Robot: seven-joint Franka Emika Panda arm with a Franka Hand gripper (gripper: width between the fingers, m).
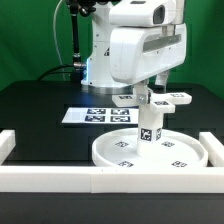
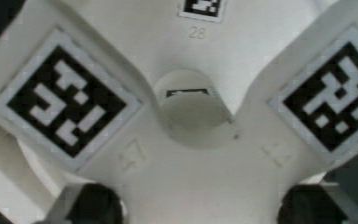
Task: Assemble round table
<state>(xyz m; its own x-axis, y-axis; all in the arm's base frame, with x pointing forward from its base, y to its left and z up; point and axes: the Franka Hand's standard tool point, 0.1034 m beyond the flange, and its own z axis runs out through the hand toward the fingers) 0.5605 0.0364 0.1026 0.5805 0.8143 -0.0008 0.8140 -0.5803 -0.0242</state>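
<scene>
Round disc (image 1: pixel 150 152) lies just beside the border rail (image 1: pixel 110 178). Leg (image 1: pixel 149 127) stands upright on the disc, cross-shaped base (image 2: pixel 179 110) atop it. Gripper (image 1: pixel 148 92) directly above; grip state cannot be determined.

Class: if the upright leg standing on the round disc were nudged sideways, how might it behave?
The leg looks like rigid plastic, so probably stiff. Standing upright on the disc, it might tip. Being cylindrical, it would likely roll once down, perhaps stopped by the rim.

The black table (image 1: pixel 30 110) carries the round disc (image 1: pixel 110 152), marker board (image 1: pixel 90 115) and border rail (image 1: pixel 60 178).
</scene>
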